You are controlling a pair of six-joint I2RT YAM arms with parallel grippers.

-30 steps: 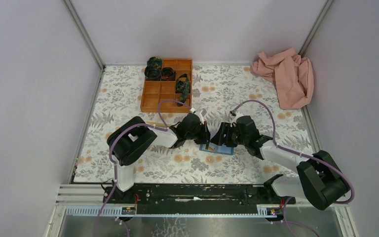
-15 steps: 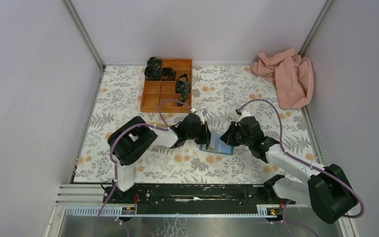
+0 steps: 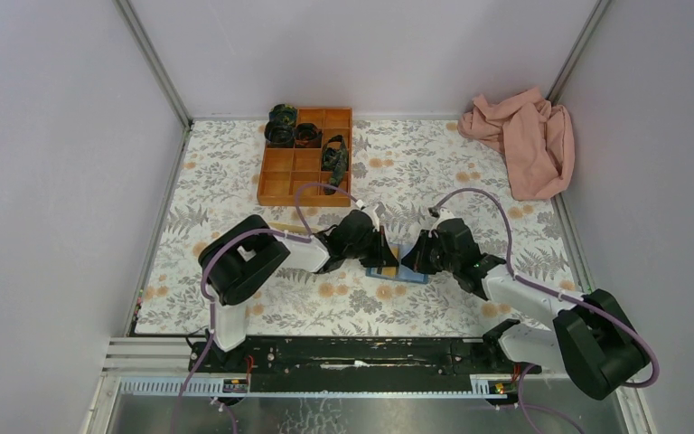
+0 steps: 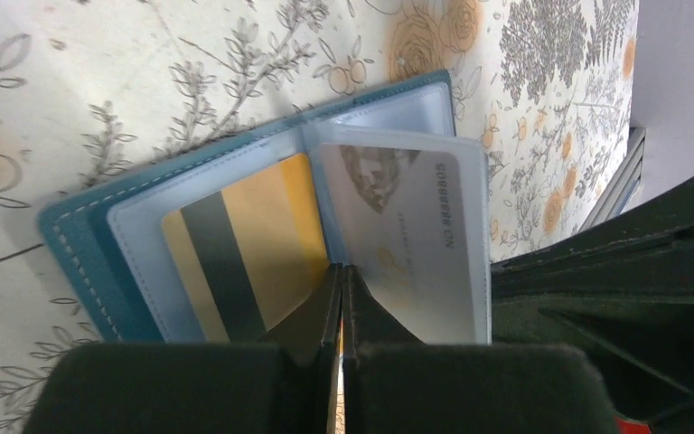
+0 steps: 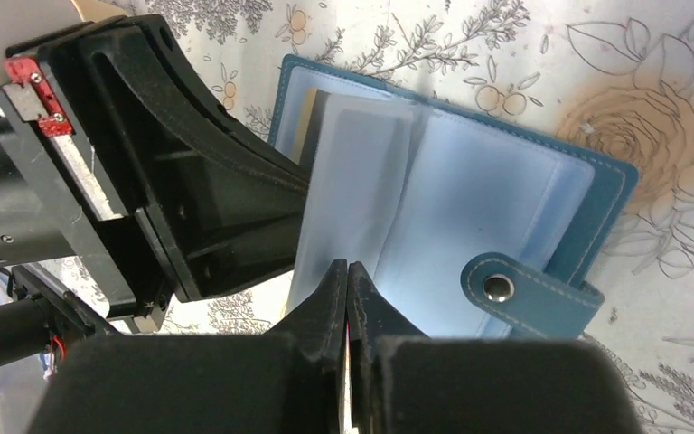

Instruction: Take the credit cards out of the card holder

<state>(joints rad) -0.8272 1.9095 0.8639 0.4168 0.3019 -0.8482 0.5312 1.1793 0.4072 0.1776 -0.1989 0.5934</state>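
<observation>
Left gripper [image 4: 342, 282] and right gripper [image 5: 348, 276] both clenched over the open card holder [image 5: 596, 194]
It lies flat on the floral table [image 3: 434, 172] between the arms; right jaws pinch a clear inner leaf; left tips meet at the seam between a gold card [image 4: 244, 244] and a pale card [image 4: 411, 240], both sleeved; whether they nip anything is unclear.

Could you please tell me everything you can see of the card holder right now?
The card holder is a blue, leather-looking wallet with pale stitching and a snap tab, lying open on the floral table. Its clear plastic sleeves hold a gold card with a dark stripe and a pale card. The left gripper and right gripper, both shut, seem to pinch sleeve edges.
</observation>
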